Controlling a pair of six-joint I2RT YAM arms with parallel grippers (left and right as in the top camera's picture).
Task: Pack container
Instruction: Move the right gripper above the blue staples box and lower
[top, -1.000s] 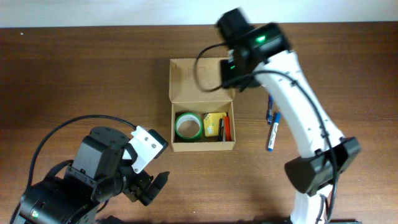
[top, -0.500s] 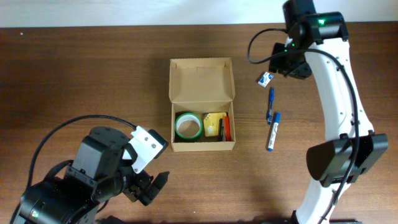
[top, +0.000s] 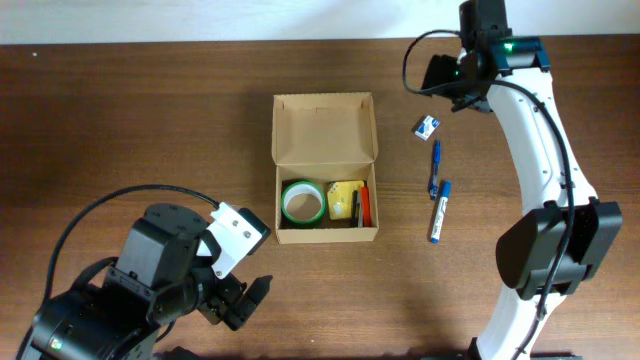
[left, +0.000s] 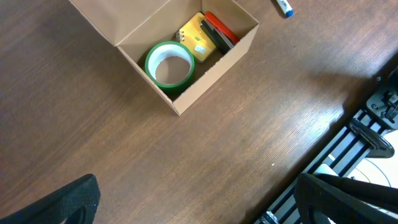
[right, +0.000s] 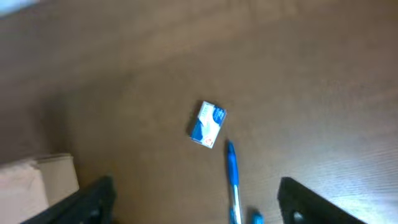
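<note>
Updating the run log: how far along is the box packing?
Done: tape roll, yellow item and red item sit in the open box. In hand: nothing; right gripper hovers open near the blue packet, left gripper open too. Left: packet, pen and marker on the table, then the lid.

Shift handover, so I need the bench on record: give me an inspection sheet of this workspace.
Surface: brown wooden table.
Job's things: container open, lid back, holding green tape roll, yellow item.
Clutter: small blue-white box, blue pen, blue marker, right of container.
Tools: left tool open, empty; right tool open, empty, near small box.
Cables: left arm cable, right arm cable, black loops.
Surroundings: white wall behind; black rails beside table.
</note>
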